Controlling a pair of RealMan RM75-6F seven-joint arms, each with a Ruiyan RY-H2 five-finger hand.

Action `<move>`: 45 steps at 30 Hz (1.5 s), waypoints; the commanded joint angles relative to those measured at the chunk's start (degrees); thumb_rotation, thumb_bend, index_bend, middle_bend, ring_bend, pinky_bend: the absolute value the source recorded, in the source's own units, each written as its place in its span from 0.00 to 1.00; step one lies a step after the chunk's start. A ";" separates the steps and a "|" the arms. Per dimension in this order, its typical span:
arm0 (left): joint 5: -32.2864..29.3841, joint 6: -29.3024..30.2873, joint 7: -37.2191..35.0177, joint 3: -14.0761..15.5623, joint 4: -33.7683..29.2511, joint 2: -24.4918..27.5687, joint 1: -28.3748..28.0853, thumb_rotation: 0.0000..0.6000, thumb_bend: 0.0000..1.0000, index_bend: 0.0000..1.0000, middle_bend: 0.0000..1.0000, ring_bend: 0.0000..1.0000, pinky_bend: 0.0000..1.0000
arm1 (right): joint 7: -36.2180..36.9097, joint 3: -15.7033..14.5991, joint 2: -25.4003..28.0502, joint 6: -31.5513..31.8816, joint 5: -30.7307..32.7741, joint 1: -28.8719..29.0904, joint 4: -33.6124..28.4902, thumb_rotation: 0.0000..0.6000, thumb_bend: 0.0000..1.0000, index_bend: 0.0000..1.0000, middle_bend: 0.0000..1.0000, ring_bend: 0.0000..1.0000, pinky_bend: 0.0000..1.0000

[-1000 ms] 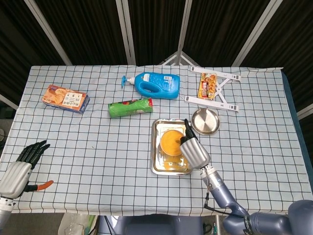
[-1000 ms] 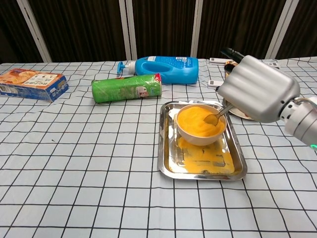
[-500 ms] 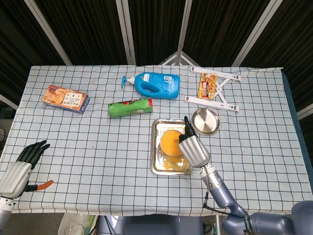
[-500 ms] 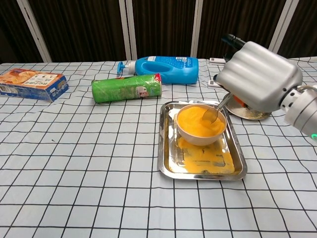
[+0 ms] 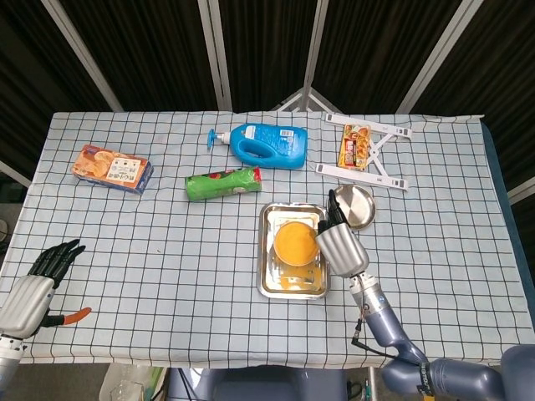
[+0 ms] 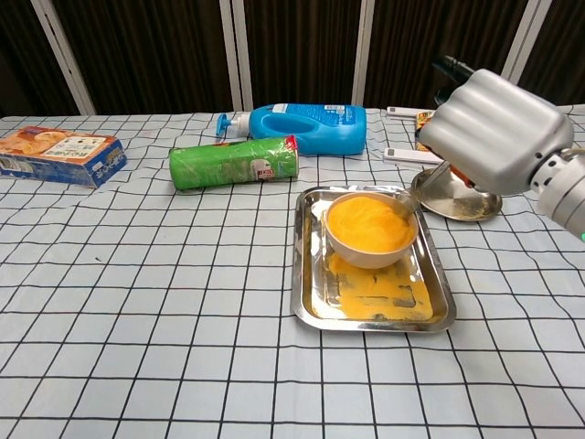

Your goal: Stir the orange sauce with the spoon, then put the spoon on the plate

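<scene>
Setting: a robot test lab, staged rather than lived in. A worktop (image 5: 167,267) wearing a white black-gridded cloth is standing before black pleated curtains (image 5: 150,50) hanging between pale metal frame bars (image 5: 213,50). Unrelated groceries are lying scattered as props: a blue plastic detergent bottle (image 5: 272,144), a green cylindrical crisp can (image 5: 222,184), an orange snack box (image 5: 110,168).

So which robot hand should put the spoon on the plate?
The right robot hand. It already holds the spoon between the bowl of orange sauce and the plate. The left robot hand idles at the table's near left corner.
</scene>
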 commanded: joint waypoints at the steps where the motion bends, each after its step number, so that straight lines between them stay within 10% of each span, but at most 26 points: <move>1: -0.01 -0.02 0.01 0.00 0.00 0.00 -0.01 1.00 0.00 0.00 0.00 0.00 0.00 | 0.32 -0.28 -0.51 -0.16 -0.03 -0.24 0.53 1.00 0.67 0.65 0.61 0.30 0.00; 45: -0.03 0.21 0.17 -0.08 0.04 -0.14 0.07 1.00 0.00 0.00 0.00 0.00 0.00 | 0.61 -0.86 -2.03 -1.23 -4.60 -1.35 -2.47 1.00 0.67 0.65 0.61 0.30 0.00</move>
